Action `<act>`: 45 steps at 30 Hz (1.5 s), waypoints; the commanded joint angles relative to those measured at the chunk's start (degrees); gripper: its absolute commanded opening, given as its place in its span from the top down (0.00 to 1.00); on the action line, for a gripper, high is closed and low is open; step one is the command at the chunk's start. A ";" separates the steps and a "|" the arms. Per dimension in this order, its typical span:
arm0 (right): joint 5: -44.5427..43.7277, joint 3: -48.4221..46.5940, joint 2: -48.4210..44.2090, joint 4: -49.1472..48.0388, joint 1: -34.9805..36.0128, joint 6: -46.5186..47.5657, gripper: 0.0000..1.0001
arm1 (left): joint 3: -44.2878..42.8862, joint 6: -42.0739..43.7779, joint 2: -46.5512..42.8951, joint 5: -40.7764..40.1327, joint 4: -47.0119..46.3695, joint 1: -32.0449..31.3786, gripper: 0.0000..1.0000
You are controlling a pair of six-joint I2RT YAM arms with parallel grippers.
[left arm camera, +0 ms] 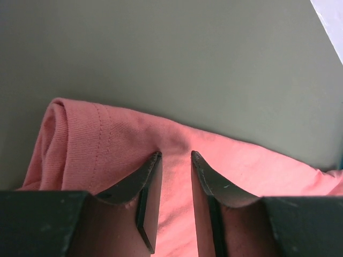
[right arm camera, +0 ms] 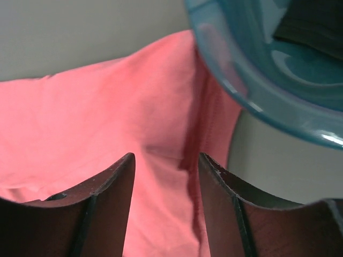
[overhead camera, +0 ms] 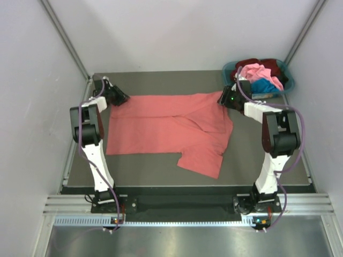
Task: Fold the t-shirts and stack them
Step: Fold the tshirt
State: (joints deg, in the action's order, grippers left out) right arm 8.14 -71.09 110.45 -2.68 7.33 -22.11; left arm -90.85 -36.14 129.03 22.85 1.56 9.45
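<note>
**Salmon-red t-shirt** (overhead camera: pixel 166 126) – one, plain. It lies spread on the grey table (overhead camera: pixel 257 160), mid-surface, running across from the left arm's side to the right arm's side. The left part lies flat. The right part is folded over on itself with diagonal creases, and one flap reaches toward the near edge. The far-left corner, seen from the left wrist, is rolled under at a stitched hem. The far-right corner sits just beside the basket wall.

**Left gripper** (overhead camera: pixel 119 98) – at the shirt's far-left corner, low over the cloth. From its wrist camera, the two dark fingers (left arm camera: pixel 150 182) stand a narrow gap apart, with salmon cloth showing between and under them. Whether they pinch the cloth cannot be told.

**Right gripper** (overhead camera: pixel 225 99) – at the shirt's far-right corner, next to the basket. From its wrist camera, the fingers (right arm camera: pixel 112 187) are spread wide and hold nothing. A raised crease of the shirt runs through the gap beneath them.

**Teal plastic basket** (overhead camera: pixel 291 83) – at the far-right corner of the table. Its rim fills the upper right of the right wrist view.

**Basket contents** – bunched and unfolded, three items:
- pink t-shirt (overhead camera: pixel 257 70) on top
- dark maroon t-shirt (overhead camera: pixel 270 64) behind it
- bright blue t-shirt (overhead camera: pixel 263 87) at the near side
</note>
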 commanded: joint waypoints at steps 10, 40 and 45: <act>7.85 0.42 2.31 -11.73 -2.23 -2.32 0.60 | -1.70 -0.25 1.31 -2.81 -2.09 0.13 0.66; 3.29 7.72 -6.38 -4.73 -6.28 -4.97 0.78 | -8.29 4.32 0.53 -8.71 9.86 0.74 0.64; -1.19 6.58 -13.23 7.76 -6.02 -2.34 0.66 | -7.25 7.04 -7.38 -9.49 16.09 -1.10 0.64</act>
State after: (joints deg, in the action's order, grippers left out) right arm 10.44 -61.21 103.72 -1.61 1.69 -27.09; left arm -97.49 -31.70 129.32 13.89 12.23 9.21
